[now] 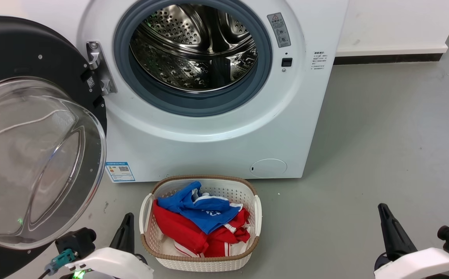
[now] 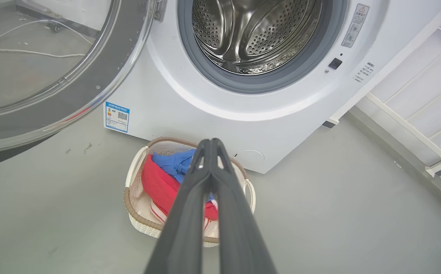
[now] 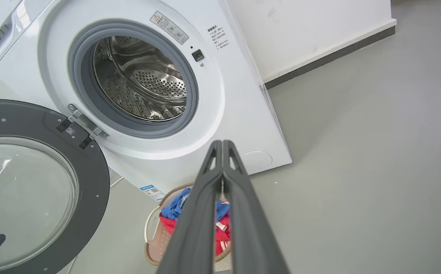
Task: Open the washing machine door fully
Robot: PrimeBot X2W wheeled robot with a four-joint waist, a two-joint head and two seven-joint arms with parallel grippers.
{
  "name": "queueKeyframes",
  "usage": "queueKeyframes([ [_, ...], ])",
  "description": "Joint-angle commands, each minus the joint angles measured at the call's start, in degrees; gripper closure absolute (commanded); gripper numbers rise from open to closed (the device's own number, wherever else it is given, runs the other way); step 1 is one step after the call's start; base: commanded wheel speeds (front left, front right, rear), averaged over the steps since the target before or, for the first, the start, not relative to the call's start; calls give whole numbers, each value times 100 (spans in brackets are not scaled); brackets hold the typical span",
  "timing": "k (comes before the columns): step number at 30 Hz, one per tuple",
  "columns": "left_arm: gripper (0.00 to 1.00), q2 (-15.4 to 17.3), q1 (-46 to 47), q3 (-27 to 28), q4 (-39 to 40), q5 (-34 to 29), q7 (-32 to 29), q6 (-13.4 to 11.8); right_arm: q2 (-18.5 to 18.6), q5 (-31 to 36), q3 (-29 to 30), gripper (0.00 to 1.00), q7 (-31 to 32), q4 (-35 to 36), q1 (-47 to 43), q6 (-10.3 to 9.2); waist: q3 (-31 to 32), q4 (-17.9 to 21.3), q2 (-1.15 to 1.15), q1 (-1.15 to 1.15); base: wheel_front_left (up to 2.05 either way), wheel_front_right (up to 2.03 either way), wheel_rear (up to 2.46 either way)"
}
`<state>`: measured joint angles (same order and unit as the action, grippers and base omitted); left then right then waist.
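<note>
Left gripper point(image 2: 210, 144) and right gripper point(image 3: 222, 146) are hanging low, fingers pressed together on nothing. Door point(image 1: 34, 147) is standing wide at the machine's point(image 1: 216, 151) left, so opening is looking finished.

The washing machine point(image 1: 216, 128) is white, with a grey rubber ring point(image 1: 193, 104), a shiny silver drum point(image 1: 193, 46) dotted with small holes, and a blue label point(image 1: 120, 171). Its door point(image 1: 26, 50) is glossy black around clear glass. On the grey floor point(image 1: 383, 155), the white latticed basket point(image 1: 240, 192) has a brown woven rim and holds red clothes point(image 1: 178, 228) and blue clothes point(image 1: 197, 209) with white stripes.
</note>
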<state>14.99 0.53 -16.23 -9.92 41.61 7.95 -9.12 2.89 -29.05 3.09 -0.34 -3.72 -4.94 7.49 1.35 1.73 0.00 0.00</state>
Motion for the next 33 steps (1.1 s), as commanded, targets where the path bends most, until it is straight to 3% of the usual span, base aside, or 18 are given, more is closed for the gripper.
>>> queueKeyframes([
  [1,100,-17,187,121,44,209,-46,77,33,-267,18,100,27,35,184,0,-2,-3,0,0,0,0,0],
  [33,100,-469,369,966,-140,2284,-581,746,53,-2821,120,100,276,-404,592,0,-48,-55,0,0,0,0,0],
])
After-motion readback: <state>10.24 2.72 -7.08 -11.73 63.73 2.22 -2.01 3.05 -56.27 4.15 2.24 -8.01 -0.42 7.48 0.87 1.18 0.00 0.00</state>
